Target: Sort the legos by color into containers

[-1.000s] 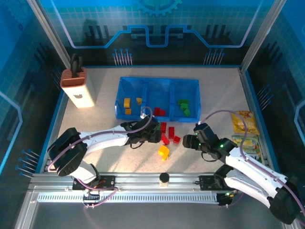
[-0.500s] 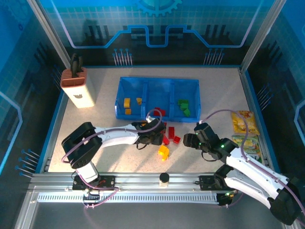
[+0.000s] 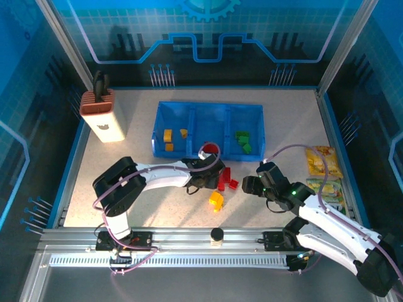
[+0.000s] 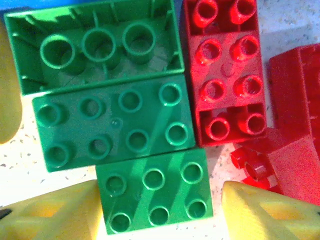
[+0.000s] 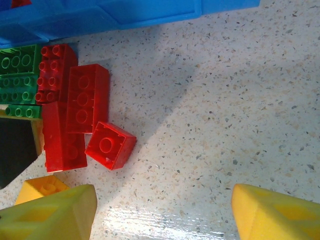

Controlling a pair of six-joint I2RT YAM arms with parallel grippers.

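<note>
Fingertips (image 4: 50, 215) cropped, left pincer (image 4: 160, 200) apart astride green lego (image 4: 155, 172), right pincer (image 5: 162, 200) apart above tabletop (image 5: 225, 100)

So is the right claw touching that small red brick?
Apart. The right wrist view shows bare table between the right gripper and the small red brick.

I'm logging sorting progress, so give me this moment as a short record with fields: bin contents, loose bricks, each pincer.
bin: yellow bricks left, red bricks middle, green bricks right
on table: loose green bricks, loose red bricks, loose yellow brick
left pincer: open, straddling a small green brick
right pincer: open, above bare table beside the loose red bricks
</note>
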